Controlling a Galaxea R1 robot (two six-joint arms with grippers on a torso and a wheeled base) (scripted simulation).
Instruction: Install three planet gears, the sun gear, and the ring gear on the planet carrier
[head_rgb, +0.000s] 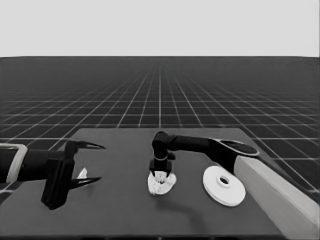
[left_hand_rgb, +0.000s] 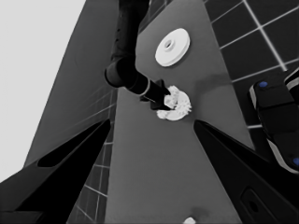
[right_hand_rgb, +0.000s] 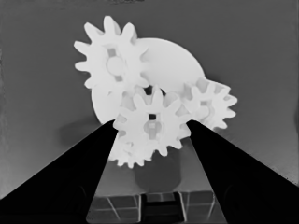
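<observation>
Four gears (right_hand_rgb: 152, 123) are seated on the smaller disc (right_hand_rgb: 173, 65), the central one gripped by the right claw (head_rgb: 160, 174); the larger disc (head_rgb: 223, 185) remains unplaced; the left claw (head_rgb: 85, 164) waits open.

Black arm (head_rgb: 187, 144) ends, pale grey rear (head_rgb: 280, 192); long pointed black fingers (head_rgb: 90, 146).

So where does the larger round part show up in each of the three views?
Head view: larger round part lies flat, right of centre, beside the right arm.
Left wrist view: it lies beyond the gear cluster.
Right wrist view: not in it.
Shared landmark: smaller round part carrying gears, under the right gripper.
</observation>
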